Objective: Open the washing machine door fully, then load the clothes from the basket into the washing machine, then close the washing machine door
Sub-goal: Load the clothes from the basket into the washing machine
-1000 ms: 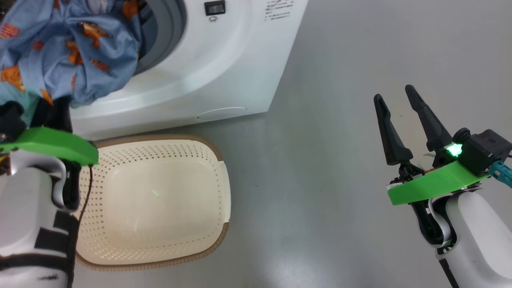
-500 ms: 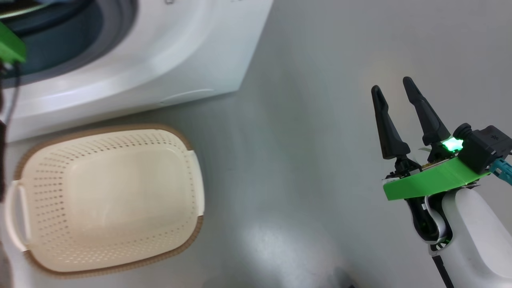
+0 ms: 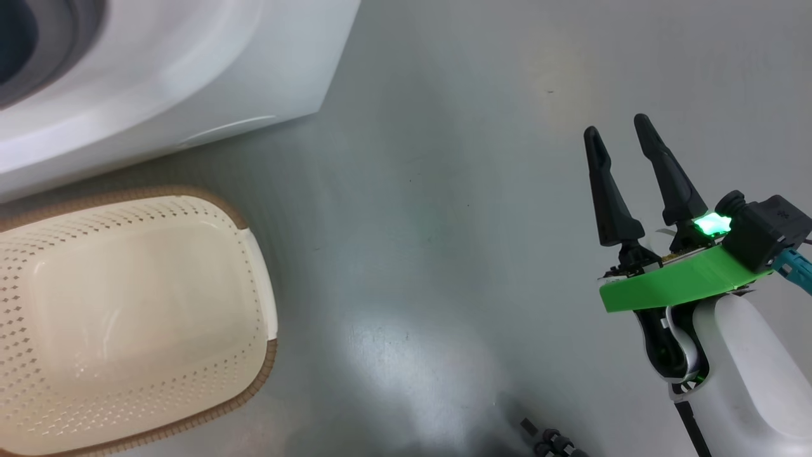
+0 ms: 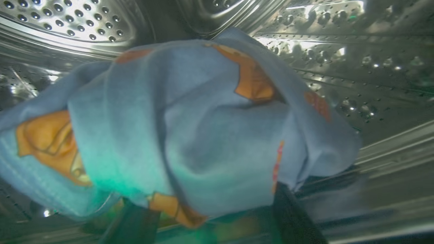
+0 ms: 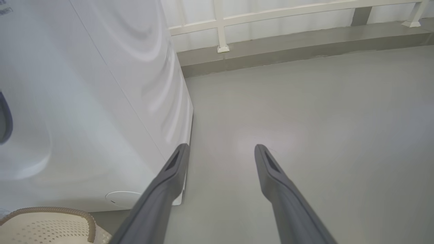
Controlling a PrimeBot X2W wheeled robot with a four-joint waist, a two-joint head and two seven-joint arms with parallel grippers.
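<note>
Clothing: you have a soft light blue garment with orange-brown cartoon print point(image 4: 203, 118) lying inside the perforated steel drum point(image 4: 339, 51).
Left: your left gripper point(image 4: 213, 206) is in the drum, its dark fingers point(image 4: 288, 210) spread, with cloth draped over the tips.
Right: your right gripper point(image 3: 616, 125) point(image 5: 221, 147) is spread wide above the grey floor point(image 3: 444, 222), well apart from the big white front-loading washing machine point(image 3: 190, 63).
Basket: the small cream-white perforated plastic basket with brown woven-look rim point(image 3: 146, 298) stands just before the machine, bare bottom showing.

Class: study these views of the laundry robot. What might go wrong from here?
The blue garment drapes over the open left hand inside the drum; pulling out may drag it along. The basket sits close by the washer, so it might get knocked.
</note>
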